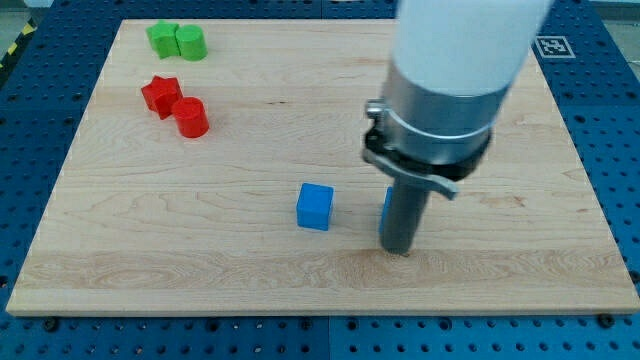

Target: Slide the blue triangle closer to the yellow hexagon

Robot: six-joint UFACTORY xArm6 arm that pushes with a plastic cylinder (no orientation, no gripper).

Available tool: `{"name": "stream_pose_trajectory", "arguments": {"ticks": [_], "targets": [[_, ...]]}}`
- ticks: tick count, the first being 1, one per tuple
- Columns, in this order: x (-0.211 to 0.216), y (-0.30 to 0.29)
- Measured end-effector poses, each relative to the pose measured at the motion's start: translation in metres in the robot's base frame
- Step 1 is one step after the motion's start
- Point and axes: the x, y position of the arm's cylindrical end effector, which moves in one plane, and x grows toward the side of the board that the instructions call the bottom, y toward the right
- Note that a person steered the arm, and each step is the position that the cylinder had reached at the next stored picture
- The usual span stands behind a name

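Wooden board (200,250) on blue pegboard (620,120)

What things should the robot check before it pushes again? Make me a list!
1. Is my tip on the board? Ok, it sits right of the blue cube, with a gap between them.
2. Is the blue triangle in sight? Not ok, only a thin blue sliver shows at the rod's left edge.
3. Is the yellow hexagon in sight? Cannot tell, the arm hides that area.
4. Is the tip on the correct side for pushing? Cannot tell, with both blocks mostly hidden.
5. Are the red star, red cylinder and two green blocks out of the way? Ok, far at the view's top left.
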Motion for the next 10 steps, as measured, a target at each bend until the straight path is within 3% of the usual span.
{"name": "stream_pose_trajectory", "arguments": {"ticks": [2, 8, 10], "targets": [[-0.016, -0.026], [-0.05, 0.061], [-0.023, 0.059]]}}
